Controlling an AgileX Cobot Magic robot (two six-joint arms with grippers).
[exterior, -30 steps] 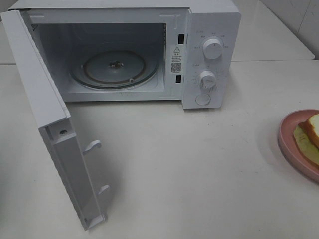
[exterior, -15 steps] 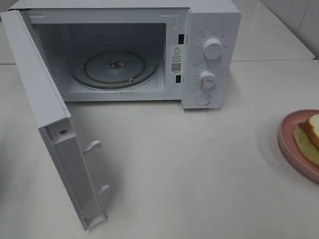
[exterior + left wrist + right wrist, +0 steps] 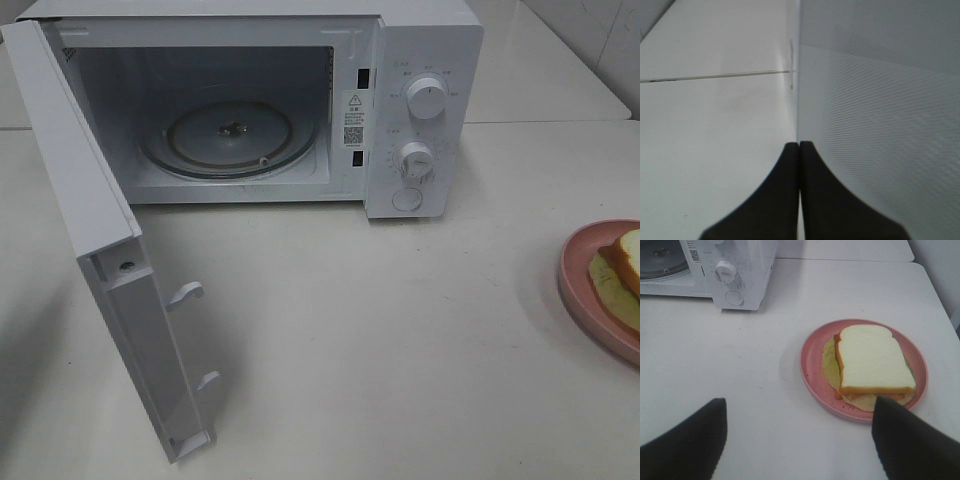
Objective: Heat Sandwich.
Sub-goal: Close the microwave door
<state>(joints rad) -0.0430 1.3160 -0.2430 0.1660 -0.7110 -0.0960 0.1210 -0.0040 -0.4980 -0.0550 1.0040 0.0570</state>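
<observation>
With the microwave door (image 3: 100, 250) swung wide, sandwich (image 3: 871, 360) sits on its pink plate (image 3: 812, 372) on the desk (image 3: 380, 340), right jaws spread short of it, left jaws shut by the door.

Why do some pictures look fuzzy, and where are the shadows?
In the left wrist view, the shut left gripper is a dark, soft-edged shape and the microwave door beside it looks hazy. In the right wrist view, the sandwich is sharp; the open right gripper fingers are blurred. In the exterior high view, the door casts a faint shadow on the table.
</observation>
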